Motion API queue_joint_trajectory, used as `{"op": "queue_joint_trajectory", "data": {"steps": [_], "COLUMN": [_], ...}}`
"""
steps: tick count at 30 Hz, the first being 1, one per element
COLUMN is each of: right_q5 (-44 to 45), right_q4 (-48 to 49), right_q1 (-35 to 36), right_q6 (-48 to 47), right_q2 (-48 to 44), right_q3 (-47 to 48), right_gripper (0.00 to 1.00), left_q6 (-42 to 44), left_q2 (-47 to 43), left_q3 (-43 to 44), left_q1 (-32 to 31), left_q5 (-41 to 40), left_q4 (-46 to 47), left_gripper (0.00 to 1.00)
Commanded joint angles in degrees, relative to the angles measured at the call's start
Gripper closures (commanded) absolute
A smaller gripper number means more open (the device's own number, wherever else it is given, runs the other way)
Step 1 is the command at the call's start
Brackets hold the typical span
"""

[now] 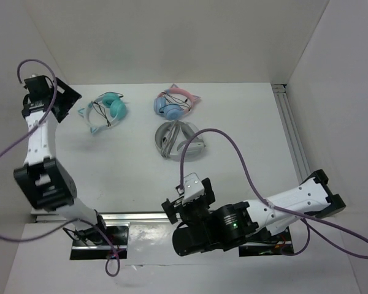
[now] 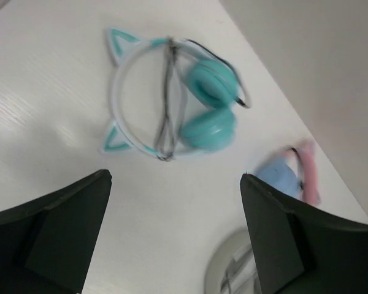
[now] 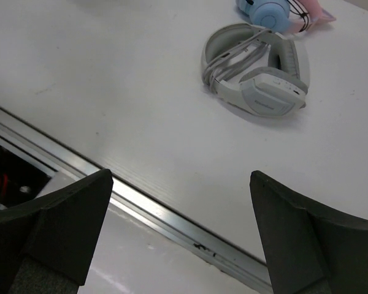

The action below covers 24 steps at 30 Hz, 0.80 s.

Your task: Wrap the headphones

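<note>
The teal headphones (image 1: 105, 111) lie flat at the back left of the white table, pale headband with two cat ears, thin black cable wound across the band. They also show in the left wrist view (image 2: 175, 101). My left gripper (image 1: 66, 98) hovers to their left, raised, open and empty; its midpoint in the wrist view (image 2: 175, 177) lies below the headphones. My right gripper (image 1: 187, 205) is open and empty over the table's near edge (image 3: 181, 177).
Blue-and-pink cat-ear headphones (image 1: 175, 103) lie at the back centre, grey-white headphones (image 1: 181, 141) just in front of them, also in the right wrist view (image 3: 257, 67). A metal rail (image 3: 165, 214) runs along the near edge. White walls enclose the table.
</note>
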Motion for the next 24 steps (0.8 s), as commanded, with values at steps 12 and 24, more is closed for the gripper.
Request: {"op": "queue_joint_trajectory", "data": {"steps": [12,24], "right_q5": [1.4,-1.7], "right_q4": [-22.8,-22.8], "right_q1": [0.9,0.2], "right_q6": [13.6,13.3], "right_q2": [-18.6,-29.9], "right_q3": [6.0,-1.8], "right_gripper": [0.0,0.0], "left_q6": [13.1,14.6], "left_q2": [-74.0,-83.1], "left_q3": [-25.9,-35.1], "left_q1": [-18.6,-21.9], "left_q5": [4.3,4.6], "left_q4": [-21.1,-28.2], "left_gripper": [0.01,0.01]}}
